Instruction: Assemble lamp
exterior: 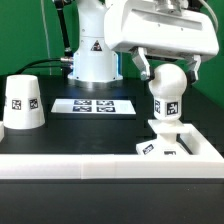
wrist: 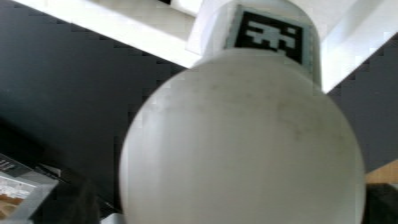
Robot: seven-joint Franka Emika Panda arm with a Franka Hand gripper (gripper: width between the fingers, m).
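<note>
No readable text from here, only black-and-white square tags on the parts. Gripper (exterior: 168,70) spread wide, fingers either side of the bulb (exterior: 167,95) top, not pinching it as far as I see. Bulb stands upright on the base (exterior: 170,140). Shade (exterior: 23,104) sits mouth-down, well apart at exterior view's left. Marker board (exterior: 93,104) lies flat between.

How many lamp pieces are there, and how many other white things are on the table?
Lamp shade: 1
Lamp bulb: 1
Lamp base: 1
Marker board: 1
Long white rail: 1
Total: 5
</note>
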